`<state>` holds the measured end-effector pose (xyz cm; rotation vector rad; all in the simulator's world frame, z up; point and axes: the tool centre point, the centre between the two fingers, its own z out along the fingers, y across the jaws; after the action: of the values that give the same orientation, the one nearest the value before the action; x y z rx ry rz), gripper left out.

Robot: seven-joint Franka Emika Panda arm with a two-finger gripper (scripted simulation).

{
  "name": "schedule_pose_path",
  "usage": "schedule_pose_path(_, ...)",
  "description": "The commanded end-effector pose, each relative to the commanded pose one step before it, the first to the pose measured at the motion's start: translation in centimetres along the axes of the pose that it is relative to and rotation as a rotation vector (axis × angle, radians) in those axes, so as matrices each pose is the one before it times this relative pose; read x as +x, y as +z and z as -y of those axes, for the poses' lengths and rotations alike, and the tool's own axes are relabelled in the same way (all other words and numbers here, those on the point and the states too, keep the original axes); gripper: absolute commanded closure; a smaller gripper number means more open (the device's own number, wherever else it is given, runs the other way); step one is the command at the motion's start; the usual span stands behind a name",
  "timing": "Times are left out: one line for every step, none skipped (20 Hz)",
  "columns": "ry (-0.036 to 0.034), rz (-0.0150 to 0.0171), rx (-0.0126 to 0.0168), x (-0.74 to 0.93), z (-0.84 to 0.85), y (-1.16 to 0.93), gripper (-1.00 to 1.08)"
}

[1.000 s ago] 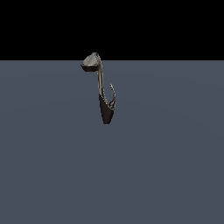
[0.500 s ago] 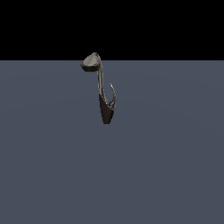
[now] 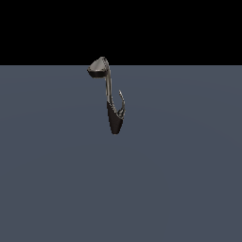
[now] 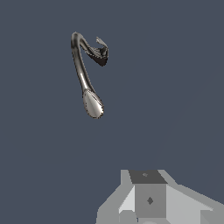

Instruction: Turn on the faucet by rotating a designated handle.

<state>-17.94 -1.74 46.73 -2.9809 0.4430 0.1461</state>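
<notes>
- So, the faucet (image 3: 113, 106) is seen standing alone on the flat grey surface (image 3: 189, 179), roughly mid-width and toward the far edge in the exterior view, with nothing else near it.
- The handle (image 3: 122, 103) is the short curved hook coming off the dark body on the exterior view's right; it shouldn't be mixed up with the longer neck that ends in the broad spout head (image 3: 98, 67).
- In the wrist view, only the base of the gripper (image 4: 148, 199) is shown at the frame edge. The fingers are cut off, so whether it's open or closed can't be told. Nothing is being held as far as can be seen.
- The faucet (image 4: 87, 74) is well apart from the gripper there, so the approach probably hasn't been finished yet.
- For a clean turn, the gripper should probably be brought in on the handle (image 4: 101, 43) side, not past the spout head (image 4: 93, 104), which sits between.
- The hook is thin, so contact is best made near its tip, where more leverage would be had.
- A push along an arc around the body is likely safer than a straight shove, since the lever could be slipped off easily.
</notes>
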Motion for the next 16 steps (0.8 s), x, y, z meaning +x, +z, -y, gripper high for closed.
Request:
schedule_pose_path(0.05528,0.01918,0.03477,1.804,0.862,0.644,1.08)
schedule_pose_path(0.02249,0.00796,0.01370,0.714,0.360,0.281,1.08)
schedule_pose_path(0.02277,0.00814,0.01359,0.713,0.364,0.296,1.08)
schedule_pose_path(0.02303,0.00832,0.01346,0.711,0.368,0.310,1.08)
schedule_pose_path(0.02330,0.00849,0.01334,0.709,0.371,0.324,1.08)
schedule_pose_path(0.02358,0.00865,0.01321,0.707,0.374,0.338,1.08)
schedule_pose_path(0.02384,0.00881,0.01308,0.705,0.376,0.352,1.08)
schedule_pose_path(0.02411,0.00897,0.01294,0.704,0.379,0.365,1.08)
schedule_pose_path(0.02438,0.00912,0.01280,0.702,0.380,0.379,1.08)
schedule_pose_path(0.02465,0.00927,0.01266,0.700,0.382,0.392,1.08)
schedule_pose_path(0.02492,0.00941,0.01252,0.698,0.383,0.405,1.08)
schedule_pose_path(0.02518,0.00954,0.01237,0.697,0.383,0.418,1.08)
schedule_pose_path(0.02545,0.00967,0.01222,0.695,0.384,0.430,1.08)
schedule_pose_path(0.02571,0.00980,0.01207,0.694,0.384,0.442,1.08)
schedule_pose_path(0.02597,0.00992,0.01191,0.693,0.384,0.454,1.08)
schedule_pose_path(0.02624,0.01003,0.01176,0.692,0.383,0.466,1.08)
